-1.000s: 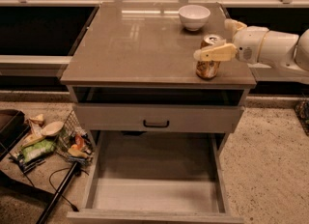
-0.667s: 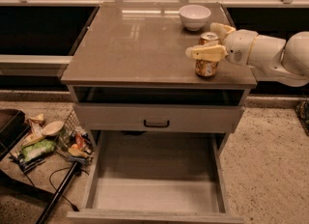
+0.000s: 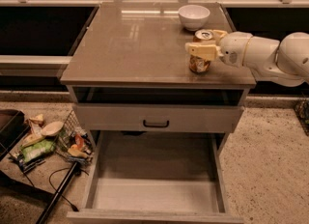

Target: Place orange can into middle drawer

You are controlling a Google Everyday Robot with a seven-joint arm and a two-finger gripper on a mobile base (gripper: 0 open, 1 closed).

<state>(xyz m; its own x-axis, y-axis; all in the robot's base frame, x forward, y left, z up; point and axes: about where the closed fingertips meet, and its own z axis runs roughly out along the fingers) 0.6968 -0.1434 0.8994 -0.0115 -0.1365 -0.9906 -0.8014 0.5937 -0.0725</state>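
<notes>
The orange can [image 3: 198, 64] stands upright at the right front part of the cabinet top [image 3: 135, 44], its silver top showing. My gripper [image 3: 202, 42] comes in from the right on a white arm and is closing around the orange can, with one pale finger [image 3: 202, 50] across its front and the other behind it. The can's base rests on the surface. The middle drawer [image 3: 154, 195] is pulled fully open at the bottom of the cabinet, below and in front of the can, with a bare pale floor.
A white bowl [image 3: 194, 16] sits on the top behind the can. A closed grey drawer front with a black handle [image 3: 156, 123] is above the open drawer. A wire basket with litter [image 3: 72, 143] and a black cable [image 3: 55, 199] lie on the floor at left.
The gripper and the can have shifted a little to the left together. The bowl and drawers have not moved.
</notes>
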